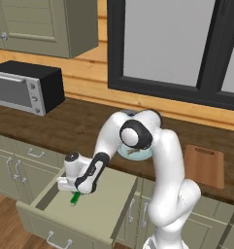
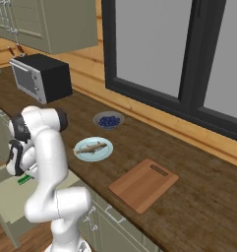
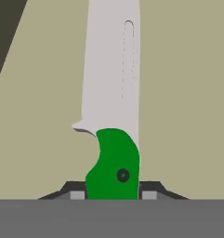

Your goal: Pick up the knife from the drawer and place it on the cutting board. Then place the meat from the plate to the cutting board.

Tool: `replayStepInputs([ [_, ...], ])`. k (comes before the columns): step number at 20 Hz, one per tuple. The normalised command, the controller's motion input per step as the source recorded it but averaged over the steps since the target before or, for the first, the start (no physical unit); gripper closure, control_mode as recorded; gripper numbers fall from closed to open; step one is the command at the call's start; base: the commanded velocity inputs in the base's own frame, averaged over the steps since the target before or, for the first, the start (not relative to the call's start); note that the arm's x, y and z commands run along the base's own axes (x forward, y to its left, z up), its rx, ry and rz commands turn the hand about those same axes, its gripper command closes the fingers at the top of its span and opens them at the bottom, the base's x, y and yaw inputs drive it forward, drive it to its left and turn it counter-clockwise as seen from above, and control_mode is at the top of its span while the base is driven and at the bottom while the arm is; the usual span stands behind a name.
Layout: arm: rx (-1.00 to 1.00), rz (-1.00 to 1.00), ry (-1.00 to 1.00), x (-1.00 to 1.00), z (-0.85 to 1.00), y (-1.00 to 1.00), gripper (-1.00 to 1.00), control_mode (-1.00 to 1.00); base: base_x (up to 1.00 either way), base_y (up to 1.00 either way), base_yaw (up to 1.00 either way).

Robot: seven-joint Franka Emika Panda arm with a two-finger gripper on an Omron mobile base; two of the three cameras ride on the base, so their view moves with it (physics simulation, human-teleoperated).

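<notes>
The wide drawer stands pulled open, and my gripper reaches down into it. In the hand view the gripper is shut on the knife: both fingertips press the sides of its green handle, and the grey blade points away over the pale drawer floor. A bit of the green handle shows beside my arm. The meat lies on the pale blue plate on the counter. The cutting board lies bare to the plate's right; it is also at the right of the left base view.
A grey bowl of blue berries sits behind the plate. A black microwave stands at the counter's left end, wall cabinets hang above it, and a dark-framed window runs behind the counter. Narrower drawers flank the open one.
</notes>
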Motion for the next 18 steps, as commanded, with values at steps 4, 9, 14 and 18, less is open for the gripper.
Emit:
replayStepInputs([
  [4, 0.0, 0.0, 0.0, -0.86, 1.0, 0.07, 1.0, -1.0, 0.0, 0.0, 0.0],
  [9, -0.02, -0.01, -0.04, -0.71, 1.0, 0.05, 1.0, -1.0, 0.0, 0.0, 0.0],
  [14, 0.0, 0.0, -0.09, -0.4, 0.95, -0.36, 1.0, -1.0, 0.0, 0.0, 0.0],
  [18, 0.0, 0.0, 0.11, 0.0, 0.69, -0.95, 1.0, -1.0, 0.0, 0.0, 0.0],
])
